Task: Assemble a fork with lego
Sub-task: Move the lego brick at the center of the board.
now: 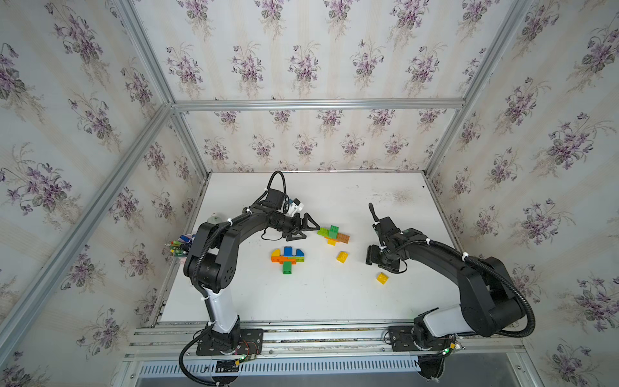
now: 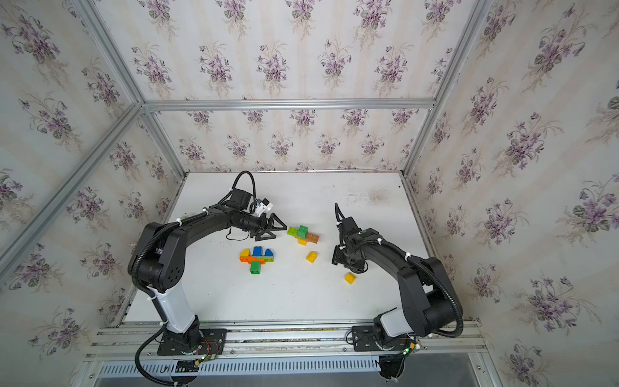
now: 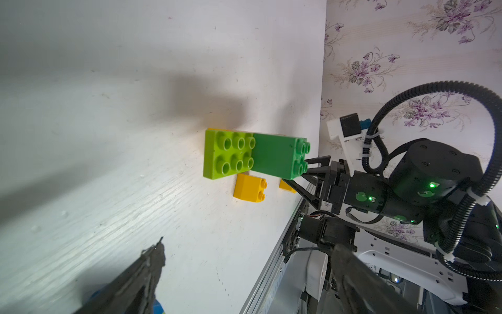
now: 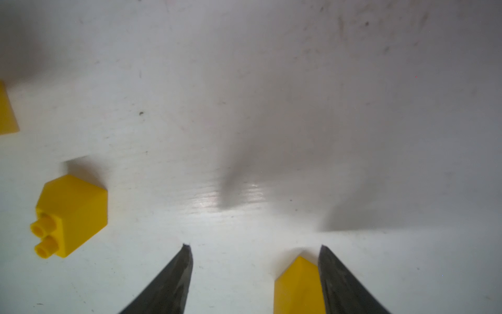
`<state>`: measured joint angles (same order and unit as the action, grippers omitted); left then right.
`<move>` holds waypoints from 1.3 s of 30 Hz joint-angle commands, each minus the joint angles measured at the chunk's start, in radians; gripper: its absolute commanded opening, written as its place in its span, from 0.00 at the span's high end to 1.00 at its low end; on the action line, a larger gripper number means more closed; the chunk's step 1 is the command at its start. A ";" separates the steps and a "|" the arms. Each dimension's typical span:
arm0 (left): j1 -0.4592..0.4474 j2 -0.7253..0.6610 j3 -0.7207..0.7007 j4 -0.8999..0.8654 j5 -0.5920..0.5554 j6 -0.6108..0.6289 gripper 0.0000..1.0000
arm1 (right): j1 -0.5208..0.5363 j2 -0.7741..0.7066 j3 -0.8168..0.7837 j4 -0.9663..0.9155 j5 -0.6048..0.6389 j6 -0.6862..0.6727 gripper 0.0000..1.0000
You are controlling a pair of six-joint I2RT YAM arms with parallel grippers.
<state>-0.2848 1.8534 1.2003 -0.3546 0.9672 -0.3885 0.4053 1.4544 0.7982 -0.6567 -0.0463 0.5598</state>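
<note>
On a white desk (image 1: 301, 301) lie two lego clusters (image 1: 288, 258) (image 1: 333, 234) and two loose yellow bricks (image 1: 342, 257) (image 1: 382, 278). The left gripper (image 1: 306, 229) gapes empty beside the farther cluster. The right gripper (image 4: 255, 271) is spread, one yellow brick near a finger

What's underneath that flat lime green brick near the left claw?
Under the flat lime green studded plastic brick a yellow brick pokes out, with a brown brick beside it. A dark green brick sits on top. How they join below is covered.
</note>
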 commanded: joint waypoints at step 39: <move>-0.019 -0.105 -0.120 0.065 -0.029 -0.042 0.03 | 0.178 0.035 -0.015 -0.064 0.014 -0.017 0.26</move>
<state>-0.3042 1.7557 1.0863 -0.3096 0.9497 -0.4278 0.5694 1.5017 0.7910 -0.7300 -0.0162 0.5243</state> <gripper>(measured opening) 0.975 0.746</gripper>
